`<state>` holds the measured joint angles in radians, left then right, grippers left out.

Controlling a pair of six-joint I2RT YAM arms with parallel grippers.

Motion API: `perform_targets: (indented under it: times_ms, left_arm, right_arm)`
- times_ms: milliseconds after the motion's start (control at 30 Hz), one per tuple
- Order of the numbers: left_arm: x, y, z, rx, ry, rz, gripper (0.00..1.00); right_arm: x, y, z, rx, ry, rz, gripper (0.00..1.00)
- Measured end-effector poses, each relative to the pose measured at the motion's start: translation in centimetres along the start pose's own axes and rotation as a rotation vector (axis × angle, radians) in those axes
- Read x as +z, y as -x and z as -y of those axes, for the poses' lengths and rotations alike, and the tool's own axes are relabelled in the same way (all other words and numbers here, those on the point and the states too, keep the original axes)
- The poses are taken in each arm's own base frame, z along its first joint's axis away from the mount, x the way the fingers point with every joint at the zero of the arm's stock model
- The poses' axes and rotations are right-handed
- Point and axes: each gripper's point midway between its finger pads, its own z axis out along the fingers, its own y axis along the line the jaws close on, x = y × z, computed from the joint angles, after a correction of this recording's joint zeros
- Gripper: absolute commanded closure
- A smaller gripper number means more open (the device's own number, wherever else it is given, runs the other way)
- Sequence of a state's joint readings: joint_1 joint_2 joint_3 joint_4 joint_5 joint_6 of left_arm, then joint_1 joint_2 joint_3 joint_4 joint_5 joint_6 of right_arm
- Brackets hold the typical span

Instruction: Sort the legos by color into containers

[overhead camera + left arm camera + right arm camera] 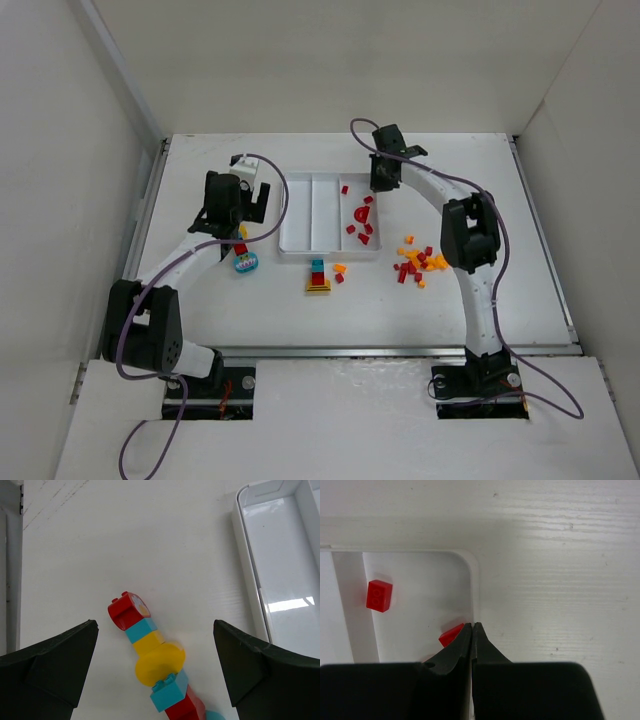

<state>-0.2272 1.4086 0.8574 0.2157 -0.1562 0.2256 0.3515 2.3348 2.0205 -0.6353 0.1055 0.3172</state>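
Note:
The white tray has three long compartments; the right one holds several red legos, the other two look bare. My left gripper is open, left of the tray, above a multicolour stack. In the left wrist view the red, teal and yellow stack lies on the table between the spread fingers of that gripper, untouched. My right gripper is shut and empty over the tray's far right corner. In the right wrist view its tips sit at the tray rim, beside a red brick; another red brick lies further left.
A loose pile of red and orange legos lies right of the tray. A small teal, red and yellow clump and an orange brick lie in front of it. The tray's left rim shows in the left wrist view. White walls enclose the table.

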Motion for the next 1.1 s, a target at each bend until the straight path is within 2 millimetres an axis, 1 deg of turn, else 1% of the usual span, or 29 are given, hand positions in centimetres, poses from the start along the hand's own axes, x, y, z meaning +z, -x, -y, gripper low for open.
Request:
perform_targets:
  times_ms: [100,133,167,200,233,267,300,333,367,433,467,500,567,633,700,733,767,800,867,900,967,1000,1033,1100]
  left_arm:
    - [-0.1,0.2,0.1,-0.005,-0.006,0.007,0.00]
    - [-0.2,0.4,0.1,-0.006,-0.007,0.013,0.00]
    - [-0.3,0.5,0.1,-0.008,-0.008,0.021,0.00]
    - [-0.5,0.7,0.1,-0.010,-0.009,0.031,0.00]
    - [-0.6,0.8,0.1,-0.014,-0.011,0.038,0.00]
    - [-0.8,0.8,0.1,-0.018,-0.013,0.047,0.00]
    - [-0.9,0.9,0.1,-0.022,-0.015,0.052,0.00]
    - [-1.0,0.9,0.2,-0.029,-0.019,0.059,0.00]
    - [-1.1,0.9,0.4,-0.036,-0.023,0.066,0.00]
    - [-1.3,1.0,0.7,-0.045,-0.034,0.080,0.00]
    - [-1.4,1.1,0.9,-0.053,-0.039,0.091,0.00]
    - [-1.5,0.8,1.3,-0.055,-0.049,0.092,0.00]
    - [-1.9,0.5,2.1,-0.062,-0.068,0.103,0.00]
    - [-2.3,0.2,3.0,-0.068,-0.088,0.111,0.00]
    - [-2.7,-0.2,4.0,-0.078,-0.109,0.118,0.00]
    - [-2.9,-0.4,4.5,-0.084,-0.118,0.121,0.00]
    - [-3.1,-0.6,5.0,-0.092,-0.129,0.125,0.00]
    - [-3.3,-0.8,5.5,-0.100,-0.138,0.129,0.00]
    - [-3.7,-1.2,6.2,-0.114,-0.147,0.136,0.00]
    - [-4.0,-1.5,6.5,-0.122,-0.151,0.138,0.01]
    - [-4.5,-1.8,7.0,-0.142,-0.153,0.145,0.01]
    - [-4.7,-2.0,7.1,-0.154,-0.150,0.149,0.03]
    - [-4.9,-2.2,7.0,-0.167,-0.143,0.150,0.03]
    - [-5.2,-2.6,6.6,-0.199,-0.116,0.149,0.04]
  right_arm:
    - [-0.1,0.0,0.3,0.011,-0.019,0.005,1.00]
    - [-0.1,0.0,0.3,0.012,-0.022,0.006,0.96]
    - [-0.1,0.0,0.4,0.015,-0.025,0.007,0.86]
    - [-0.1,0.0,0.4,0.017,-0.026,0.007,0.70]
    - [-0.1,0.0,0.4,0.017,-0.027,0.008,0.63]
    - [-0.1,0.0,0.5,0.013,-0.030,0.007,0.50]
    - [-0.1,0.0,0.5,0.017,-0.033,0.008,0.50]
    - [-0.3,0.1,0.5,0.010,-0.033,0.009,0.43]
    - [-0.5,0.1,0.6,0.007,-0.037,0.013,0.41]
    - [-1.6,0.3,0.9,-0.006,-0.045,0.027,0.41]
    - [-2.5,0.3,0.9,-0.016,-0.045,0.038,0.41]
    - [-3.8,0.4,0.8,-0.030,-0.044,0.050,0.41]
    - [-6.7,0.7,-0.1,-0.070,-0.022,0.095,0.41]
    - [-10.4,0.5,-1.9,-0.142,0.023,0.150,0.43]
    - [-13.9,-0.5,-5.0,-0.241,0.086,0.200,0.48]
    - [-15.1,-1.4,-6.8,-0.293,0.124,0.218,0.50]
    - [-16.1,-2.9,-8.9,-0.351,0.163,0.220,0.51]
    - [-16.5,-4.6,-10.7,-0.402,0.200,0.215,0.53]
    - [-16.4,-9.4,-13.6,-0.507,0.269,0.156,0.55]
    - [-16.0,-12.1,-14.5,-0.552,0.292,0.111,0.56]
    - [-15.0,-16.4,-14.8,-0.609,0.310,0.026,0.56]
    - [-14.5,-18.1,-14.6,-0.626,0.310,-0.012,0.56]
    - [-14.1,-19.2,-14.3,-0.634,0.305,-0.039,0.57]
    - [-13.5,-19.9,-13.9,-0.629,0.293,-0.063,0.59]
